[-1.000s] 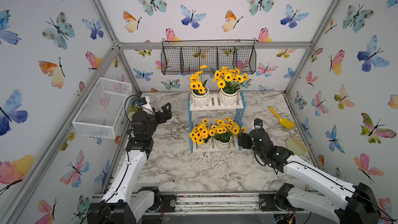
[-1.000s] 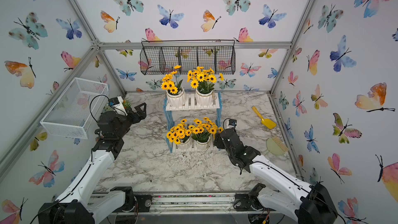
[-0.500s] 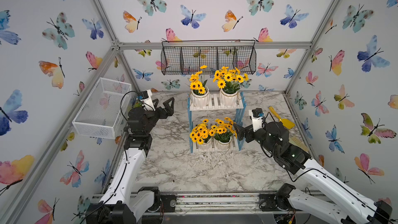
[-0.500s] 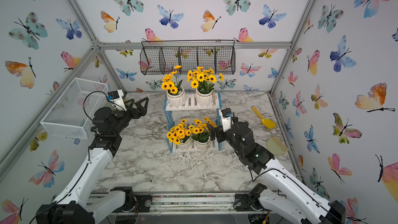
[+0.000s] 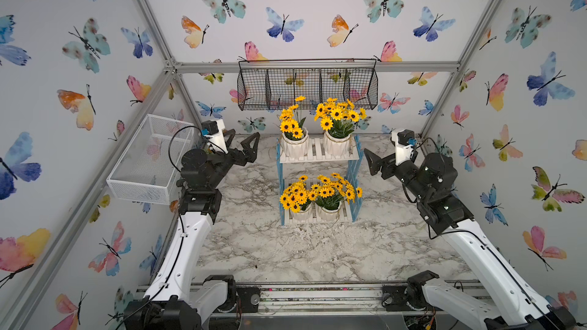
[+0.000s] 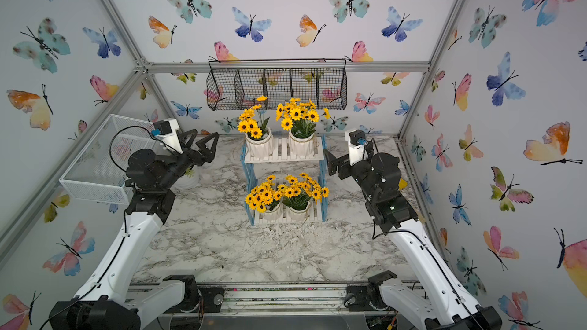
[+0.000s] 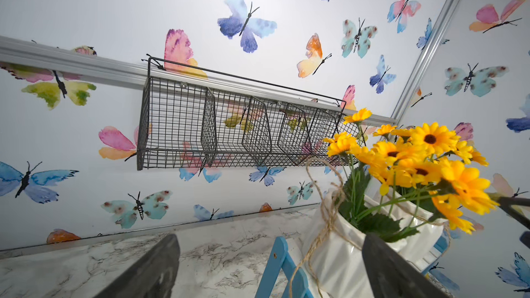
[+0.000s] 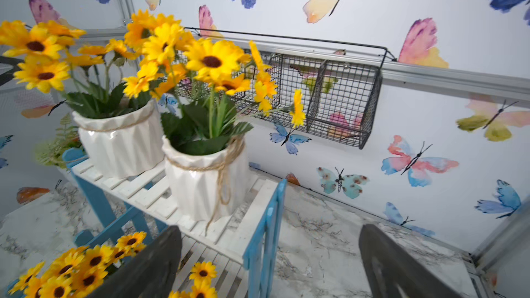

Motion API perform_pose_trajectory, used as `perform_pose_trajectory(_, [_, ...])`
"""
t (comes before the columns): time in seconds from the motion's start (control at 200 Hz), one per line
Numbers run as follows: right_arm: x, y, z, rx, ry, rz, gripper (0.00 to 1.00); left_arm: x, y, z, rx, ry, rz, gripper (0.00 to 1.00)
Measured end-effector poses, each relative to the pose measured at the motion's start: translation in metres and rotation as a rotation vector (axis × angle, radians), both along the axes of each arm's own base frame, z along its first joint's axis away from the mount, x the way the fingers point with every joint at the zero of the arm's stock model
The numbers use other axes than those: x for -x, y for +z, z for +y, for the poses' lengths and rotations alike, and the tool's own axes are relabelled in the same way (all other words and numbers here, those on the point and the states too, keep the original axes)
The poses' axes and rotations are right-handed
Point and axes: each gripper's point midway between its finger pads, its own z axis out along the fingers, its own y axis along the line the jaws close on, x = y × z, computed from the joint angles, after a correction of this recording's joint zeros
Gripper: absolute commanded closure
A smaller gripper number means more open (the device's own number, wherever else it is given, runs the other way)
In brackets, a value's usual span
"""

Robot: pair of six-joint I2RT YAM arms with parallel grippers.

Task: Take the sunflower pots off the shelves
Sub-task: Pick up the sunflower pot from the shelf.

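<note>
Filling the shelves (image 5: pixel 318 154) mid-frame, four white sunflower pots (image 5: pixel 294 148) stand upright; left claw (image 5: pixel 242 146) and right claw (image 5: pixel 371 163) spread wide, open surface (image 5: pixel 286 249) below.

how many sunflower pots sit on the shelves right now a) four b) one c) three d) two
a, two sunflower pots stand on the top board of the shelves and two more on the bottom board.

Shelves (image 5: pixel 317 153) mid worktop (image 5: pixel 270 249), four sunflower pots (image 5: pixel 295 147) aboard: two on upper tier, two on lower. Left end effector (image 5: pixel 243 141) spread wide near upper tier, touching nothing. Right end effector (image 5: pixel 373 163) near opposite side, likewise clear.
</note>
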Motion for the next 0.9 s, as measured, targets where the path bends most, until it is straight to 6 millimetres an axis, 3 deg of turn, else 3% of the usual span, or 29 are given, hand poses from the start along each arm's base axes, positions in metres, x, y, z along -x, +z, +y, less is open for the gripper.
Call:
perform_pose_trajectory(0.225, [-0.044,0.018,-0.03,-0.061,0.101,0.028,0.01,-0.002,0.007,-0.006,-0.007,-0.041,-0.008,0.02])
perform_pose_trajectory(0.36, [-0.062,0.007,-0.046,-0.082,0.149,0.068,0.01,-0.008,0.019,-0.011,-0.029,-0.07,-0.012,0.02])
perform_pose_trajectory(0.48, [-0.049,-0.009,-0.031,-0.078,0.263,0.089,0.02,-0.005,0.022,-0.014,-0.043,-0.096,-0.019,0.02])
perform_pose_trajectory(0.661, [-0.012,-0.035,-0.011,-0.046,0.433,0.07,0.01,-0.004,0.021,-0.021,-0.059,-0.166,-0.018,0.02])
perform_pose_trajectory(0.781, [-0.001,-0.034,-0.002,-0.03,0.522,0.042,0.01,-0.007,0.017,-0.022,-0.06,-0.223,-0.014,0.02])
perform_pose_trajectory(0.901, [-0.004,-0.031,0.003,-0.024,0.589,0.035,0.01,-0.01,0.012,-0.022,-0.047,-0.285,-0.005,0.02])
